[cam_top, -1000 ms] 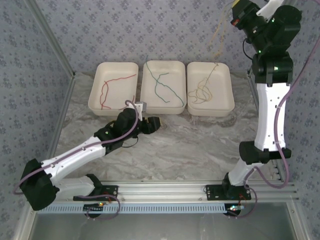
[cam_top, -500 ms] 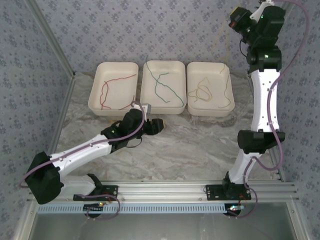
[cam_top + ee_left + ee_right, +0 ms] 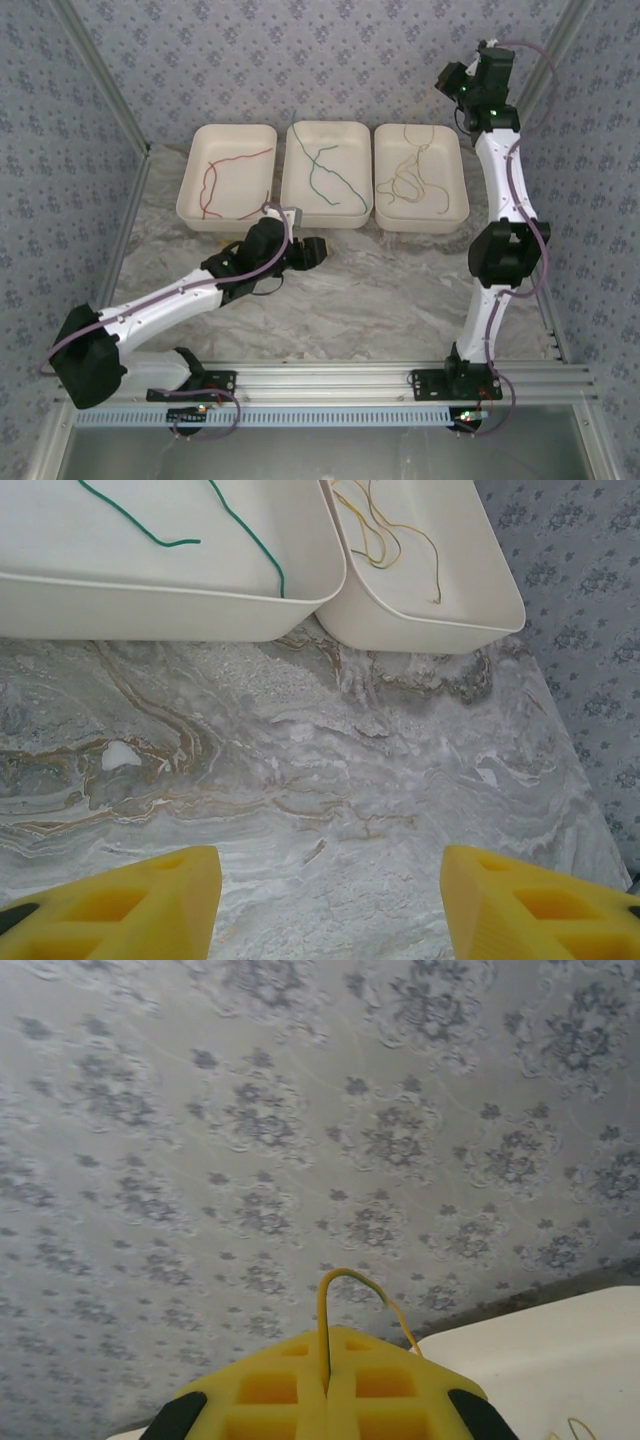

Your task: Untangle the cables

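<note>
The right gripper pinches 1 wiry yellow cable; left gripper open (above marble).

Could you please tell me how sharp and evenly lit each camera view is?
Top external view: soft, even light, faint shadows beside the trays, yellow cables legible. Left wrist view: table crisp, left gripper softer at the frame edge. Right wrist view: wallpaper slightly blurred, the cable loop in the shut right gripper sharper.
</note>
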Available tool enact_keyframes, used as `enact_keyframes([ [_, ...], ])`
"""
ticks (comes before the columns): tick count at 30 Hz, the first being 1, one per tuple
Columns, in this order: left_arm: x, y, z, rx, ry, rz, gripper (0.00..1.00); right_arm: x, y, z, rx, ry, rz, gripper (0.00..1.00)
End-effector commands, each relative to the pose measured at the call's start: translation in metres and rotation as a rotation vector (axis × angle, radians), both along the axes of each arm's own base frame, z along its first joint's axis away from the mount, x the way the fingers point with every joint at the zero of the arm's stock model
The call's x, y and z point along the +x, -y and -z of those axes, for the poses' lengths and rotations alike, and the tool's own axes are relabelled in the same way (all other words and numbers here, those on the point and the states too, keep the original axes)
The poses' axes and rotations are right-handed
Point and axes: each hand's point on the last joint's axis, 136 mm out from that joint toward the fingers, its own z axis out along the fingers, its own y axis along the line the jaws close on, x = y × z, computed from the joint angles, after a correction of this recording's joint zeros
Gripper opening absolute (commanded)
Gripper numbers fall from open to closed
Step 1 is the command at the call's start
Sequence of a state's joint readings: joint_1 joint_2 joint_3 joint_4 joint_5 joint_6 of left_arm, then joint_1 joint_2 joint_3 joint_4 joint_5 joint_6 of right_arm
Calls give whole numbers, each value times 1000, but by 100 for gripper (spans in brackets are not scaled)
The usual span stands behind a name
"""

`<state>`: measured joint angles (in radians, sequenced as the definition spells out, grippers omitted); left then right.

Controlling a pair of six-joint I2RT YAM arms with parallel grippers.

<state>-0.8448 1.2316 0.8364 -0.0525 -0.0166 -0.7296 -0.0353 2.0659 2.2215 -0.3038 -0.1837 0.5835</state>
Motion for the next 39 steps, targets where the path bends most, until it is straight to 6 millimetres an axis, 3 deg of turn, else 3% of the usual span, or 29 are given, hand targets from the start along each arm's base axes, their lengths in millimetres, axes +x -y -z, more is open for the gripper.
enact_keyframes([
  [1, -3, -2, -15, -8, 36, 14, 60, 16, 25, -4, -41, 50, 80, 0],
  [8, -2, 0, -4, 18, 20, 17, 60, 35, 55, 17, -56, 23, 147, 0],
  [11, 0, 3, 0, 22, 13, 16, 60, 43, 55, 28, -47, -1, 128, 0],
  [22, 0, 2, 7, 22, -7, 5, 60, 67, 42, 122, -27, -188, 94, 0],
  [29, -2, -3, 6, 23, -9, -9, 61, 61, 37, 182, -27, -341, 84, 0],
  [30, -1, -5, 7, 28, -12, -18, 61, 59, 36, 189, -28, -361, 82, 4],
  [33, -1, -11, 6, 38, -11, -42, 61, 55, 36, 202, -23, -410, 83, 15],
  [39, -4, -21, 1, 39, -2, -64, 61, 44, 39, 227, -10, -495, 113, 12],
])
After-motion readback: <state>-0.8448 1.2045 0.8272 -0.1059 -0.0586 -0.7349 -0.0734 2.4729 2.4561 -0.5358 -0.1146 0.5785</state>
